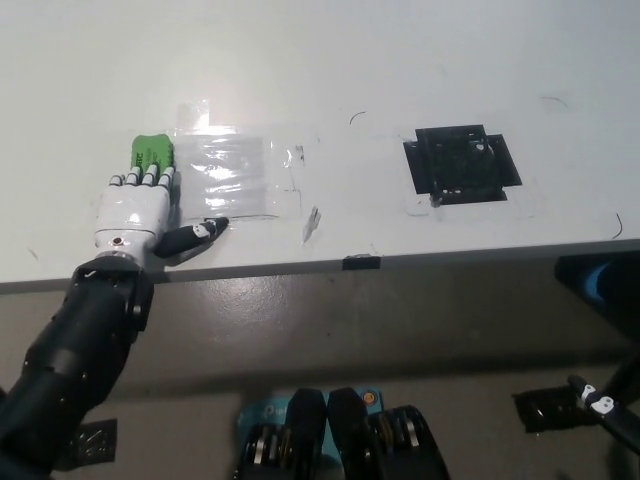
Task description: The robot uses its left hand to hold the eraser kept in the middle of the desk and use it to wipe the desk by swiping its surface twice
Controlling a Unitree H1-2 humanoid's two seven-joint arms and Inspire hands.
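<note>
A green eraser (152, 150) lies on the white desk (330, 70) at the left. My white left hand (140, 205) rests on top of it. The fingers (147, 180) cover the eraser's near half and only its far end shows. The thumb (196, 235) points right along the desk, near the front edge. My black right hand (590, 408) hangs low at the picture's bottom right, below desk level and far from the eraser. Its fingers cannot be made out.
A patch of clear tape (240, 175) shines on the desk just right of the left hand. A black square patch (462, 165) sits further right. A small black marker (362, 262) sits on the desk's front edge (450, 258). Thin pen marks (356, 118) are scattered about.
</note>
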